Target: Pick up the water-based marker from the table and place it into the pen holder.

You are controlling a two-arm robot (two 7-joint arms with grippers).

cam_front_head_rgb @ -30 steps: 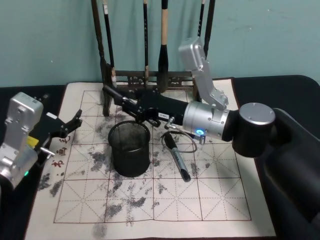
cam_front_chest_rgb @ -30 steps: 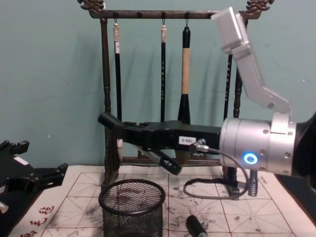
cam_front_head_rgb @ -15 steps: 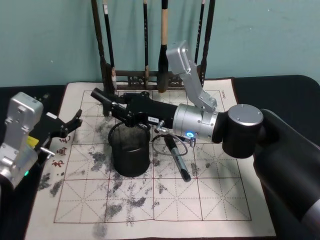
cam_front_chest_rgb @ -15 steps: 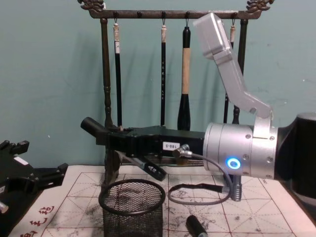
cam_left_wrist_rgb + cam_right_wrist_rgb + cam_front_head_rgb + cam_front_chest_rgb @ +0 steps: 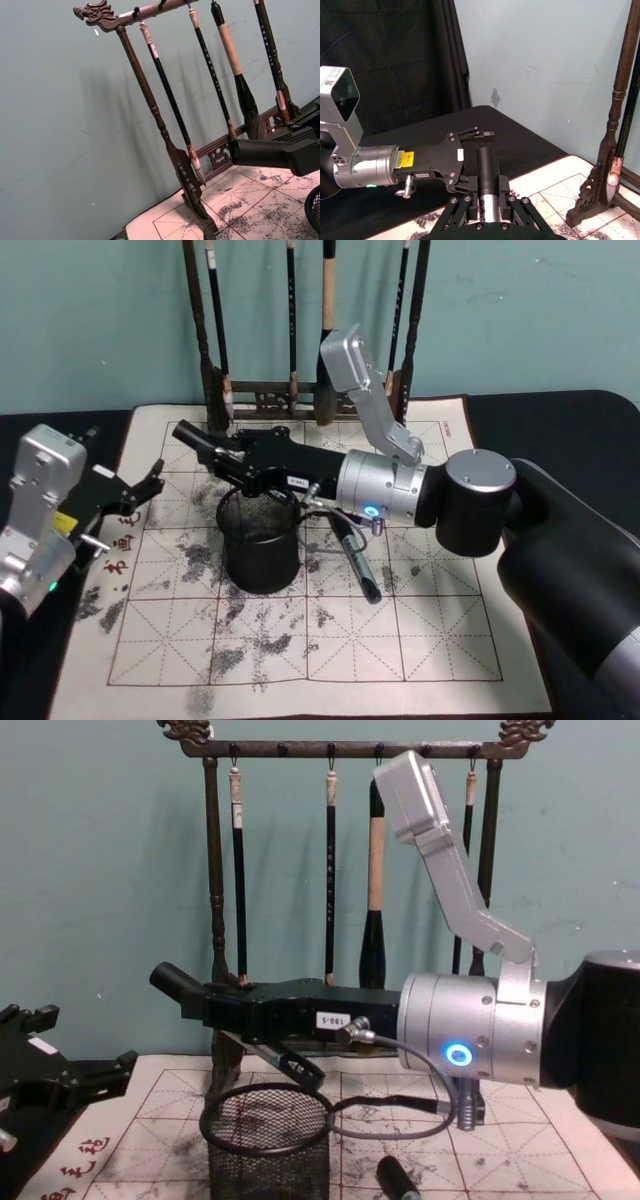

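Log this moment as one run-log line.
right gripper: shut on marker, held above pen holder | left gripper: open, parked at left | second marker: lying on mat

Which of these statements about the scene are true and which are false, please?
1. The right gripper holds a marker above the pen holder. True.
2. The held marker stands inside the pen holder. False: it is clamped at a slant above the rim, and nothing can be seen inside the mesh cup.
3. A second marker lies on the mat, to the robot's right of the pen holder. True.
4. The left gripper grips a brush from the rack. False: it sits at the mat's left edge, open and holding nothing.
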